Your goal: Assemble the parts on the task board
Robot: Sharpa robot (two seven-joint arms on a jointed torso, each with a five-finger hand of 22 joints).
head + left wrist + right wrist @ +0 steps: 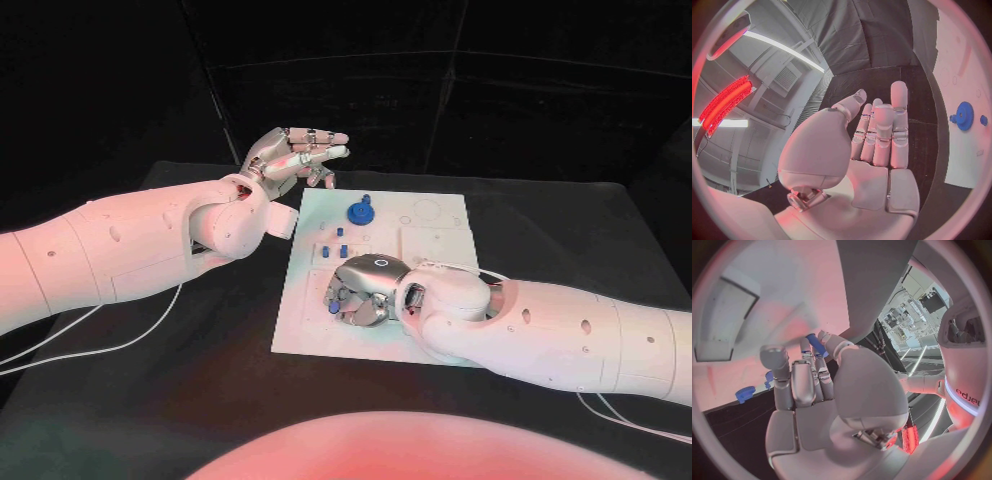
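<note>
Right robot hand [364,290] is low over the board [440,235], pinching a blue peg [815,344] at its fingertips, likely lining it up for insertion. Left robot hand [294,155] holds nothing, fingers loosely apart, parked off the board's far corner. Blue gear [361,212] sits on the board.

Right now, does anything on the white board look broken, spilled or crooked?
Nothing stands out. The task board lies flat on the black table. The blue gear sits near its far end. The right hand pinches a small blue part, and the left hand hovers, holding nothing.
</note>
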